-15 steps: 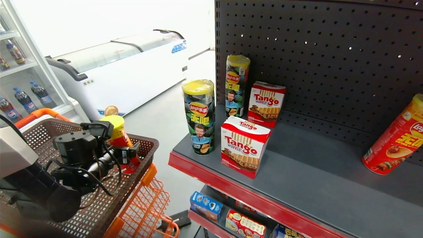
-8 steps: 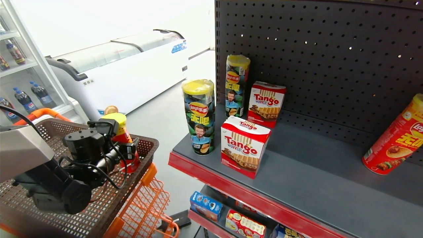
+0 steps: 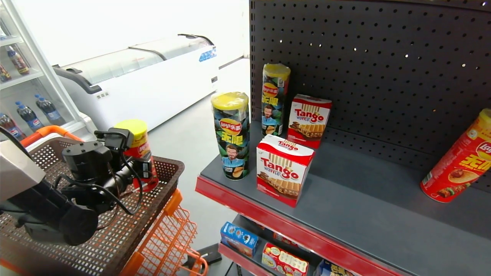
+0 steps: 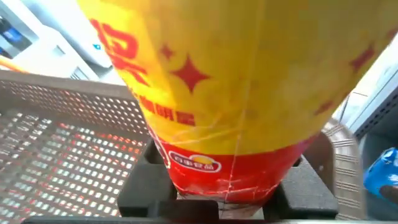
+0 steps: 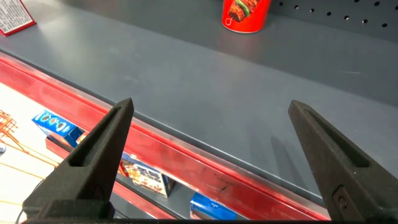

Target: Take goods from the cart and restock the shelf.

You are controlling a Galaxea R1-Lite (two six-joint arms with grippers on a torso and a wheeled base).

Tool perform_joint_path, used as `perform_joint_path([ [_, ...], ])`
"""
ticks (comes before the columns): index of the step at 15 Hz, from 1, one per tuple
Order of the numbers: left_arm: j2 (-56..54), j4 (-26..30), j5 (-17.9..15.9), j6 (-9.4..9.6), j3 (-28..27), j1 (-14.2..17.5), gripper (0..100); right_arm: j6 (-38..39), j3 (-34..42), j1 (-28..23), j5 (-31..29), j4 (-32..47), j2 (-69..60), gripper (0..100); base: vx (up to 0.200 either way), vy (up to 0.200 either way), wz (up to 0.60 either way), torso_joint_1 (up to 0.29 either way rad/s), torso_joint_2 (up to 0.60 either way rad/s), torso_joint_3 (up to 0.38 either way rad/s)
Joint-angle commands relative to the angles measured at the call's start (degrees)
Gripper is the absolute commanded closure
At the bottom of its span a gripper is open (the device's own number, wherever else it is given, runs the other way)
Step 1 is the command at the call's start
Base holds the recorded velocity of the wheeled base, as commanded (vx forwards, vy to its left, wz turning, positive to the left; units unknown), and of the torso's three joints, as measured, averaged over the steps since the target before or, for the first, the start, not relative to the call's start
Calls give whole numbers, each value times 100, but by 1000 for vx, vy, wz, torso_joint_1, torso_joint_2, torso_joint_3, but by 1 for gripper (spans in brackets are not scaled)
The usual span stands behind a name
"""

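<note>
Over cart (image 3: 169, 166), left gripper (image 3: 144, 171) seemingly grips chip can (image 3: 142, 148).

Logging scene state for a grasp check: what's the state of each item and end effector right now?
Left end effector: shut on red chip can.
Red chip can: held upright over the cart basket.
Right end effector: open, above the shelf.
Dark chip cans: upright, lids on.
Wafer boxes: upright, closed.
Far red can: upright on shelf.

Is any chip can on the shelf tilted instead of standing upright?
No; the red can at the shelf's right end, the dark front can and dark rear can stand upright.
</note>
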Motion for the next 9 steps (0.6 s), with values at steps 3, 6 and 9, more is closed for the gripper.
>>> perform_joint_path([
  [3, -1570, 404, 23, 17, 266, -324, 100, -4, 0, 0, 1, -2, 0, 0, 0, 0, 0, 0, 0, 0],
  [6, -2739, 1398, 14, -62, 600, -632, 100, -4, 0, 0, 1, -2, 0, 0, 0, 0, 0, 0, 0, 0],
  [9, -3856, 1890, -161, -123, 1584, -1300, 100, -4, 0, 0, 1, -2, 0, 0, 0, 0, 0, 0, 0, 0],
])
